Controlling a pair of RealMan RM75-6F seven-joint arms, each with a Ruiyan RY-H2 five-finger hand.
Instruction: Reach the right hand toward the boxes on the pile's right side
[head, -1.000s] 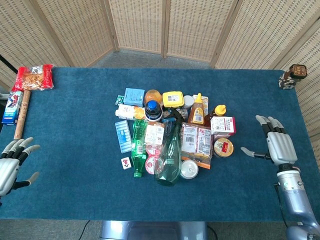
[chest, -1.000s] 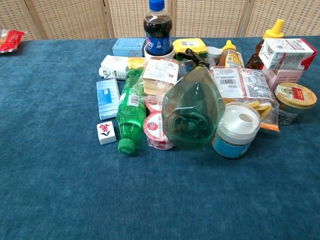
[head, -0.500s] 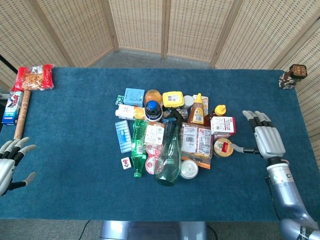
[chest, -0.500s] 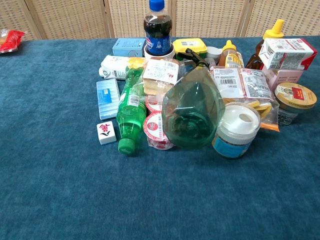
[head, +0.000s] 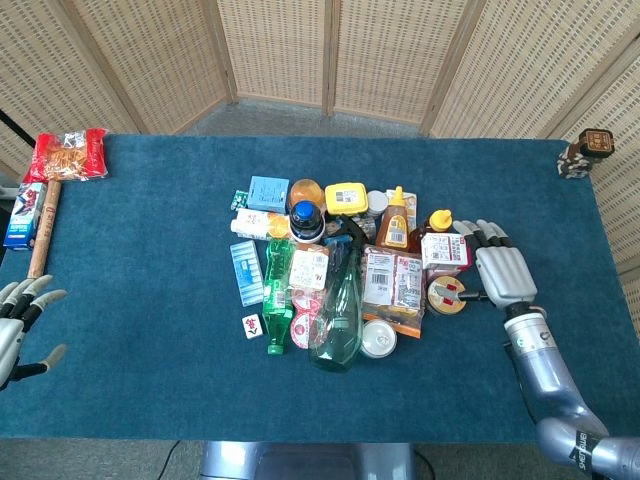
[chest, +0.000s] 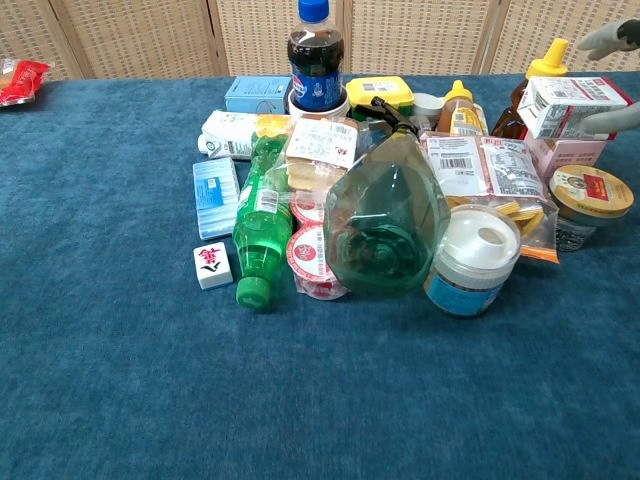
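A white and red box (head: 445, 250) (chest: 572, 106) lies on a pink box (chest: 570, 153) at the right side of the pile. My right hand (head: 500, 272) is just right of these boxes, fingers spread and empty, its thumb over the round gold-lidded jar (head: 447, 295) (chest: 590, 203). In the chest view only its fingertips (chest: 612, 38) show at the top right corner, above the white and red box. My left hand (head: 18, 322) stays open at the table's near left edge.
The pile holds a green bottle (head: 277, 300), a clear green bottle (head: 340, 310), a cola bottle (head: 306, 220), honey bottles (head: 395, 222), packets and a white jar (head: 379, 338). Snack packs (head: 66, 153) lie far left. A small dark figure (head: 586, 152) stands at the far right corner.
My right hand has moved left across the table from the right edge up to the boxes, and its fingertips now enter the chest view. The left hand has slid slightly further left.
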